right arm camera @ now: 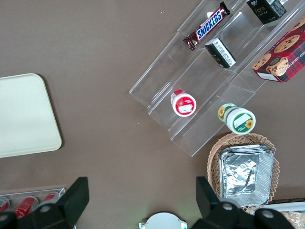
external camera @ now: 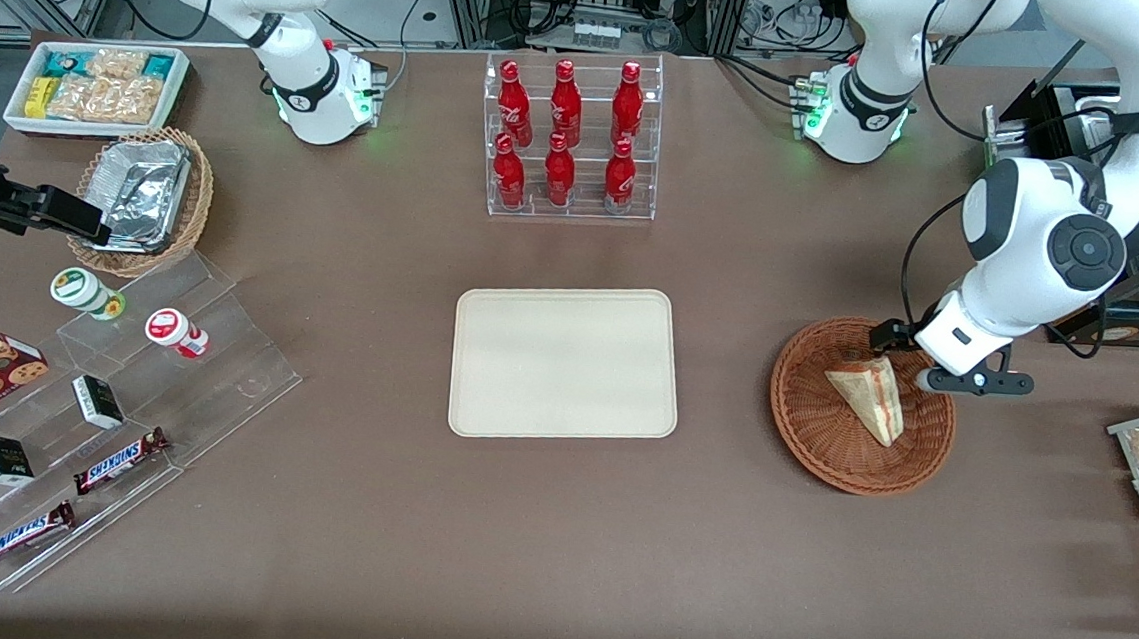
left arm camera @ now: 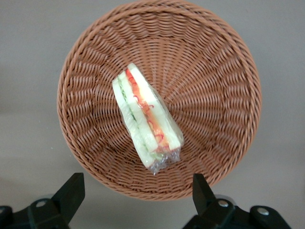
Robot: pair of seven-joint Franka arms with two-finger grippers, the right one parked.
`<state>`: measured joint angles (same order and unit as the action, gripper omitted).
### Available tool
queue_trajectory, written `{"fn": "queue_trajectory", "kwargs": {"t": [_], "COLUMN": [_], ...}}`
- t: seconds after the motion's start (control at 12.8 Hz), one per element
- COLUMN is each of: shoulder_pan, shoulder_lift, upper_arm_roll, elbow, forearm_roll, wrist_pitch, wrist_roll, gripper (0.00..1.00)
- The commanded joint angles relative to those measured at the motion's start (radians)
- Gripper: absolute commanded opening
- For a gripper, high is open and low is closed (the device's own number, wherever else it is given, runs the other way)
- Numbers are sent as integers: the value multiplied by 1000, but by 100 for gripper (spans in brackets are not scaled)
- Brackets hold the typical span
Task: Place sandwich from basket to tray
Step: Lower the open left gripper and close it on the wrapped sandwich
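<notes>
Tray (external camera: 564,363) sits bare mid-table, flat and low-rimmed, so I judge it an easy drop target once I have the load. Moving along toward my working arm's end, the basket (external camera: 861,420) holds the sandwich (external camera: 869,393), lying on its side in the weave with the striped filling edge facing up at my wrist camera (left arm camera: 147,119). It still wears clear wrap, bunched at the pointed end, which may slip under the pads. My gripper (external camera: 917,369) hangs above the basket's rim, nothing held, fingers (left arm camera: 71,191) spread wide to straddle the wedge. I would come in over the sandwich's middle before descending, since the sloping wicker wall leaves little room.
</notes>
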<state>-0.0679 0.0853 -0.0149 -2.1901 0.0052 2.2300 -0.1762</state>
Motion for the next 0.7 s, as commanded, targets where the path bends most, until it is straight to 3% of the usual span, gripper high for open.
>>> {"fn": "queue_trajectory", "kwargs": {"t": [0.0, 0.39, 0.62], "shoulder_pan": [-4, -12, -15], "shoulder_lift": [24, 65, 91], "upper_arm_roll": [1, 0, 0], "elbow": [-3, -7, -8], "forearm_roll": [-2, -31, -31], "wrist_pitch": [42, 109, 143], "wrist_roll": [-202, -579, -635], "gripper": [100, 100, 100]}}
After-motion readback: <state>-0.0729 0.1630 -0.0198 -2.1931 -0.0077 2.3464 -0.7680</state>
